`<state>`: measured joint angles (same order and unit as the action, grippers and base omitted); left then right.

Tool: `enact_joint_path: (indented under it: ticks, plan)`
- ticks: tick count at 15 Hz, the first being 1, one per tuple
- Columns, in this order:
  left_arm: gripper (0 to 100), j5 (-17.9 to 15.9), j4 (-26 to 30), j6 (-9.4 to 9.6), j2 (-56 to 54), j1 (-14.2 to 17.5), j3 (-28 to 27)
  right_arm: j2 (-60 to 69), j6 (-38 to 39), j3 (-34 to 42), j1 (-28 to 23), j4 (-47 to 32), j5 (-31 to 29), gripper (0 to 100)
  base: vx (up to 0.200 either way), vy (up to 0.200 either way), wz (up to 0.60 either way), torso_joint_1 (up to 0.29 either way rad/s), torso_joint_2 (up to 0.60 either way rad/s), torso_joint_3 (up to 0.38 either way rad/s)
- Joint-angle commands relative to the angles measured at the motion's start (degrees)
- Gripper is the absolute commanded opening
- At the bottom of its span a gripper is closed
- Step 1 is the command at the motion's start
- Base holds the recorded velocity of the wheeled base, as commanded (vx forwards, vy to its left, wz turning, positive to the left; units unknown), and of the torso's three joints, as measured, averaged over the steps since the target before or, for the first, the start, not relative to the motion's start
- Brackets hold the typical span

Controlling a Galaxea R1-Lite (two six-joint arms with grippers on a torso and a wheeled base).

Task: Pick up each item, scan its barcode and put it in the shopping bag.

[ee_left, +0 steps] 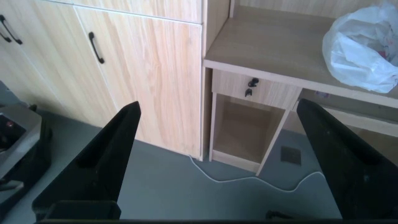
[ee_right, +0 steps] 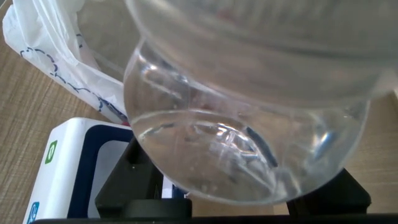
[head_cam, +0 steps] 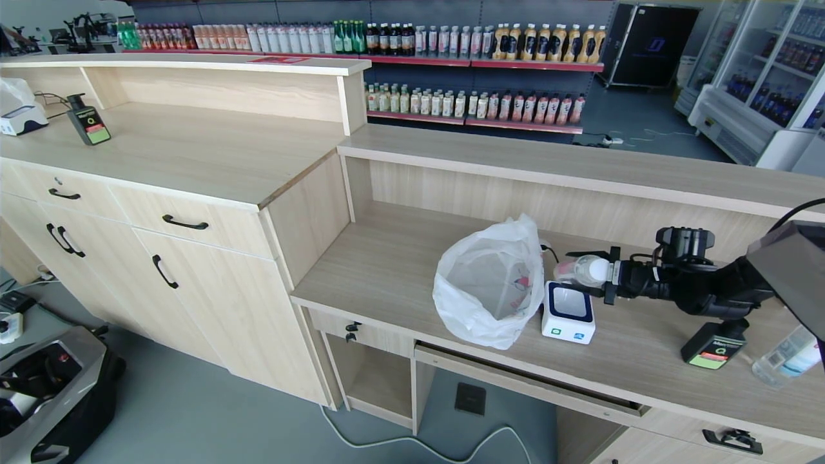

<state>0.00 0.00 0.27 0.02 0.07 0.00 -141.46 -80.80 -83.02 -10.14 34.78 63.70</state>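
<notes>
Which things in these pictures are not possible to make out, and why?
1. Barcode on the held bottle: in the right wrist view its top end faces the camera; in the head view it is too small.
2. Contents of the bag: head view, crumpled plastic blurs them.
3. Second bottle: head view, partly hidden by the right arm.
</notes>
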Motion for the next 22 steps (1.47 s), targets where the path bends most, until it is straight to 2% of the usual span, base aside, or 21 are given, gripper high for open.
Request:
enact_joint_path:
  ticks: [1,6,8,10,13,14,15,16,17,18,21,22]
  plan:
    - [100,0.0,0.0,0.0,0.0,0.0,0.0,0.0,0.0,0.0,-0.3,0.0,0.0,0,0.0,0.0,0.0,0.0,0.0,0.0]
    - [100,0.0,0.0,0.0,0.0,0.0,0.0,2.9,2.3,-0.3,0.7,0.0,-0.1,0,0.0,0.0,0.0,0.0,0.0,0.0]
    - [100,0.0,0.0,0.0,0.0,0.0,0.0,9.3,9.1,1.4,0.9,0.0,-0.1,0,0.0,0.0,0.0,0.0,0.0,0.0]
    - [100,0.0,0.0,0.0,0.0,0.0,0.0,16.9,19.4,5.6,0.2,0.0,-0.4,0,0.0,0.0,0.0,0.0,0.0,0.0]
    - [100,0.0,0.0,0.0,0.0,0.0,0.0,27.3,42.7,12.0,-1.7,0.4,-14.0,0,0.0,0.0,0.0,0.0,0.0,0.0]
    - [100,0.0,0.0,0.0,0.0,0.0,0.0,28.5,47.7,12.8,-1.7,0.4,-18.1,0,0.0,0.0,0.0,0.0,0.0,0.0]
    - [100,0.0,0.0,0.0,0.0,0.0,0.0,31.2,59.8,14.8,-0.8,0.3,-30.0,0,0.0,0.0,0.0,0.0,0.0,0.0]
    - [100,0.0,0.0,0.0,0.0,0.0,0.0,31.8,63.5,15.3,-0.1,0.1,-34.7,0,0.0,0.0,0.0,0.0,0.0,0.0]
    - [100,0.0,0.0,0.0,0.0,0.0,0.0,32.4,69.7,16.4,1.3,-0.1,-42.7,0,0.0,0.0,0.0,0.0,0.0,0.0]
    - [100,0.0,0.0,0.0,0.0,0.0,0.0,32.4,69.7,16.4,1.3,-0.1,-42.7,0,0.0,0.0,0.0,0.0,0.0,0.0]
    - [100,0.0,0.0,0.0,0.0,0.0,0.0,32.1,71.4,19.7,4.3,1.1,-61.7,0,0.0,0.0,0.0,0.0,0.0,0.0]
    - [100,0.0,0.0,0.0,0.0,0.0,0.0,32.1,71.4,19.7,4.3,1.1,-61.7,0,0.0,0.0,0.0,0.0,0.0,0.0]
